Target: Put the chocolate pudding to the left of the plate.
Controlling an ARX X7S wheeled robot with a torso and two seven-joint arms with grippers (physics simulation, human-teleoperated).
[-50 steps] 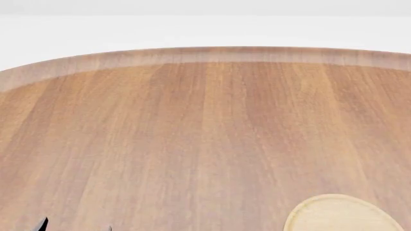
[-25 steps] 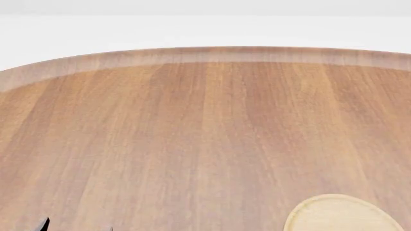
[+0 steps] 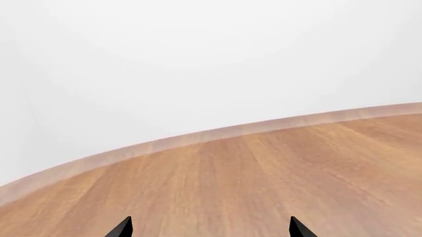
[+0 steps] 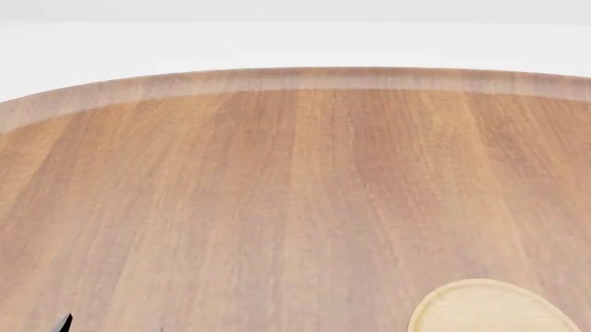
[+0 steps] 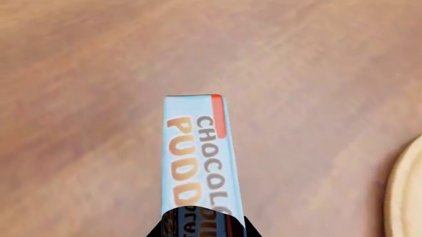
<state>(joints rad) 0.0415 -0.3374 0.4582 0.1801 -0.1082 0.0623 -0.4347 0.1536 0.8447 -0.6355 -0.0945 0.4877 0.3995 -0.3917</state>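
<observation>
The pudding shows only in the right wrist view: a slim carton with a pale blue face, a red edge and orange-and-brown lettering, standing out from the right end effector, whose dark tips pinch its near end. It hangs over the wood desk, and whether it touches the surface cannot be told. The plate lies near it, at about 4 o'clock from the carton in that view.

In the head view the plate sits at 5 o'clock on the desk, and the carton is out of frame. The left end effector is spread and empty, only its two tips showing.

The carton is probably light, stiff cardboard with smooth printed faces, so it could slip or twist in a narrow pinch and would dent under a hard squeeze. Holding across the two broad flat faces, near the middle, looks safest.
</observation>
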